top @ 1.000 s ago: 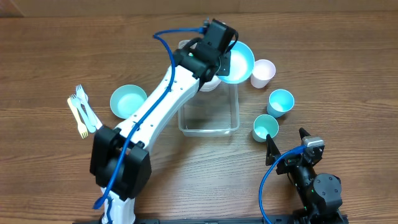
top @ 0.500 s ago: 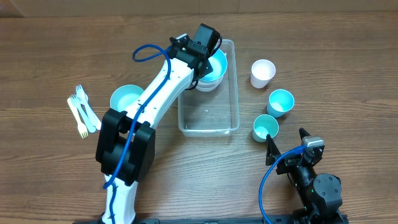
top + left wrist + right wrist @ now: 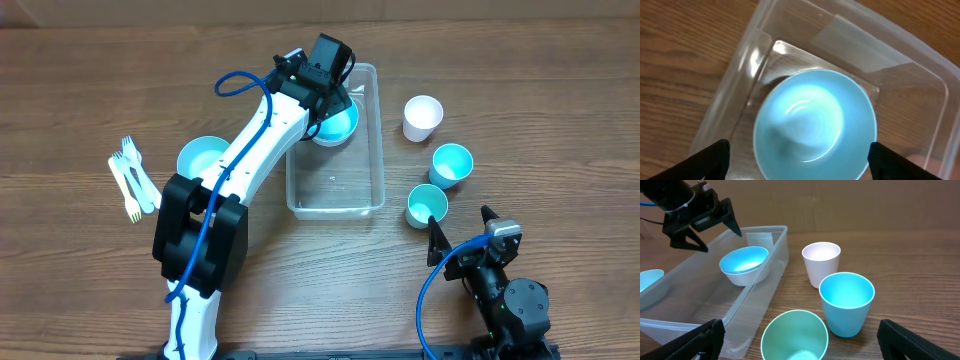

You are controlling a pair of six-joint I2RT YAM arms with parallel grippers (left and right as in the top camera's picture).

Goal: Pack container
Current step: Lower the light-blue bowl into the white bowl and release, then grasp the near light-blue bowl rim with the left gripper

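The clear container point(image 3: 336, 196) lies lengthwise in the middle of the bench point(image 3: 80, 90), and a light blue bowl point(image 3: 335, 122) sits upright at its far end, tucked close to the end wall. That placement probably leaves the nearer stretch of the floor free for more items. The left gripper point(image 3: 722, 242) hangs just above and behind the bowl. Its jaws are spread wide and grip nothing, and the left wrist view looks straight down into the bowl between the two tips. That reads as a placement just finished, with the arm ready to lift clear. The right gripper point(image 3: 461, 229) hovers at the near right corner, jaws parted and empty, out of the other arm's way and facing the cups. Yet to be packed, by the look of it, are a second blue bowl point(image 3: 205, 160) and plastic forks point(image 3: 130, 178) to the container's left. To its right are a white cup point(image 3: 423, 116), a blue cup point(image 3: 451, 163) and a green cup point(image 3: 427, 205).
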